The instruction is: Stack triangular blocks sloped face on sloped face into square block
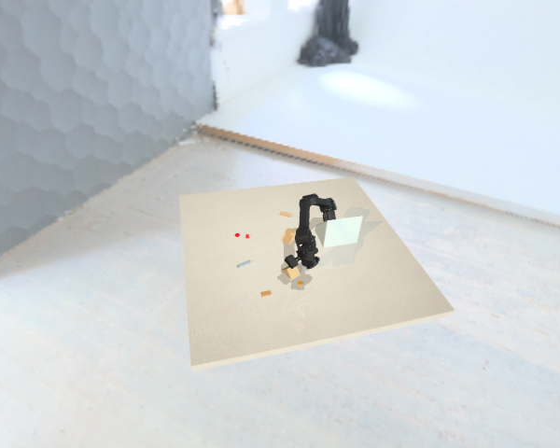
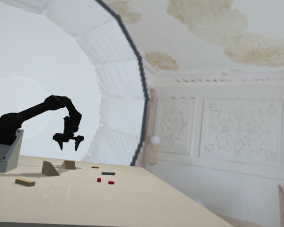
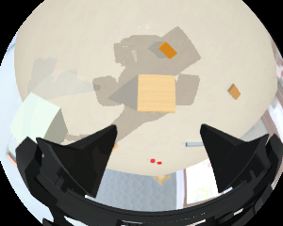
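One triangular block (image 1: pixel 291 273) (image 2: pixel 70 164) (image 3: pixel 157 93) rests on the table below my gripper; the wrist view shows a square-looking wooden face from above. The other triangular block (image 1: pixel 287 236) (image 2: pixel 48 168) stands apart from it on the table, nearer the camera in the exterior view, with a tall end and a slope down to the right there. In the wrist view I cannot make it out. My gripper (image 2: pixel 68 150) (image 3: pixel 160 129) is open and empty, fingers pointing down, well above the table and touching neither block.
A small orange piece (image 1: pixel 300 283) (image 3: pixel 168 50) lies near the block below me. Another orange piece (image 1: pixel 266 293) (image 3: pixel 234 91), a tan plank (image 1: pixel 286 214) (image 2: pixel 24 182), a grey bar (image 1: pixel 244 263) (image 2: pixel 108 173) and two red pieces lie around. My pale base (image 1: pixel 343 231) (image 3: pixel 33 115) stands on the table.
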Available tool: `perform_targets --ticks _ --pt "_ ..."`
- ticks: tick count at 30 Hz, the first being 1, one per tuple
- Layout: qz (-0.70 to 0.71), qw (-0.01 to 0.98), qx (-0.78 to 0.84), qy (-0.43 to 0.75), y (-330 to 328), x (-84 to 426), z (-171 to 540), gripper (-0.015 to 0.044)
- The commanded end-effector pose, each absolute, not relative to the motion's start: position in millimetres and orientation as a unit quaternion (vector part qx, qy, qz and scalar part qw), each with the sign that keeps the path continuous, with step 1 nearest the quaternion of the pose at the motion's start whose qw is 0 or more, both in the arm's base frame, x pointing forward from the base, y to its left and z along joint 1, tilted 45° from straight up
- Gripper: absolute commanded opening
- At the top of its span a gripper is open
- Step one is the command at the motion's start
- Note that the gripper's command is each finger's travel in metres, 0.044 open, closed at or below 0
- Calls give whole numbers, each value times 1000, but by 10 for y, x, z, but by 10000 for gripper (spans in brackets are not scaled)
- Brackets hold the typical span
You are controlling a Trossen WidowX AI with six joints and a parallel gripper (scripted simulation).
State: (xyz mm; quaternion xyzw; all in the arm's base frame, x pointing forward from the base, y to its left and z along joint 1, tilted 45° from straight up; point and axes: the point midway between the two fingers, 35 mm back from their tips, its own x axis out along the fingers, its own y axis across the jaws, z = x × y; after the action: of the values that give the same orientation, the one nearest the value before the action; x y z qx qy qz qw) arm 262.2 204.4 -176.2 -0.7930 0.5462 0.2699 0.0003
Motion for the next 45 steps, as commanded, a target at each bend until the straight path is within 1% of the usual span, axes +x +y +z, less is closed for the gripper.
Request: perform_targets --ticks 1,13,29,35,42,45 --pt "272 9 -790 550 2014 2638 -1816 440" --pt "263 13 -786 560 1181 2865 -2216 440" --pt "263 13 -786 560 1168 2866 -2221 440" --pt "264 15 -785 561 1179 2857 -2222 282" --pt "264 15 -785 561 1179 2857 -2222 236" --pt "264 15 -785 561 1179 2857 -2222 157"
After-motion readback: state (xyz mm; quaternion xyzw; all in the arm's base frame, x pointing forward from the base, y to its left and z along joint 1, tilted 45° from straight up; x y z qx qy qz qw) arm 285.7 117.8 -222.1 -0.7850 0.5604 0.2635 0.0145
